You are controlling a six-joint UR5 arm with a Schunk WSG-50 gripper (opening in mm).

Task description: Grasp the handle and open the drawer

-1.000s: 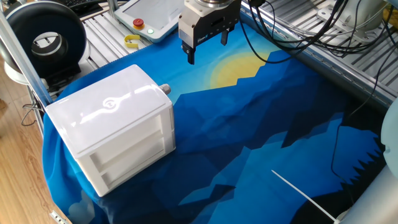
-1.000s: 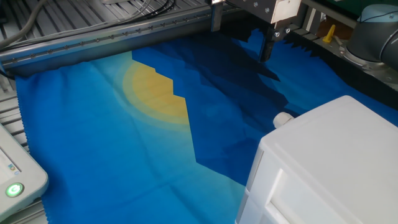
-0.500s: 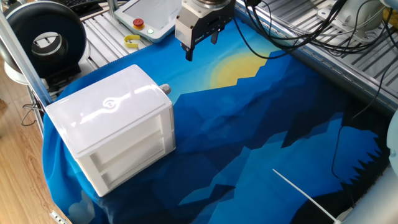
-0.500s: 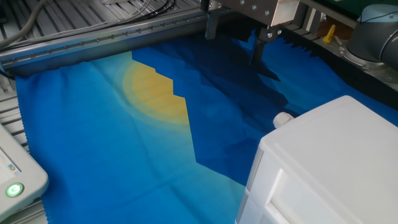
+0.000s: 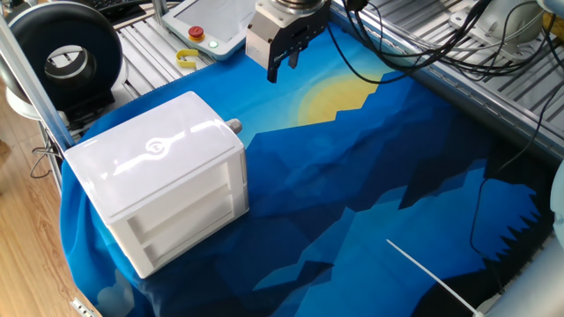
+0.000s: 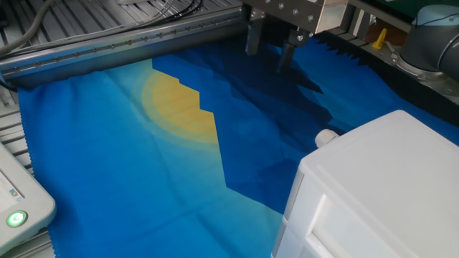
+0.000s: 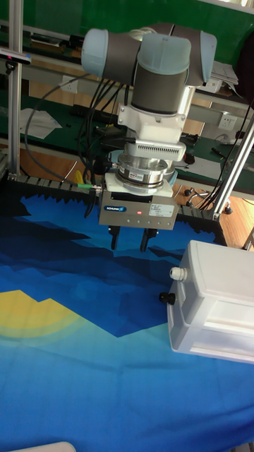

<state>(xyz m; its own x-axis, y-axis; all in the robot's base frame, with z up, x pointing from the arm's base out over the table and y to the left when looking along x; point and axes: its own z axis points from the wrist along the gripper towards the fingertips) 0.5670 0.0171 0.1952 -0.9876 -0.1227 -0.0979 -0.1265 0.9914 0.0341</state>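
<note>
Tall fixed view: a white cabinet (image 7: pixel 215 300) sits near right on the bench's blue cloth (image 7: pixel 85 367), its drawer (image 7: pixel 176 275) shut, the stubby grey handle (image 7: pixel 176 273) jutting sideways toward the open cloth. Behind it the hand (image 7: pixel 129 244) hangs above the cloth, fingers (image 7: pixel 114 240) spread and empty, away from the handle, nothing between them.

Robotics lab — aluminium framing (image 6: pixel 129 32); cable bundles (image 5: pixel 423 44); teach pendant (image 5: pixel 207 22)
</note>
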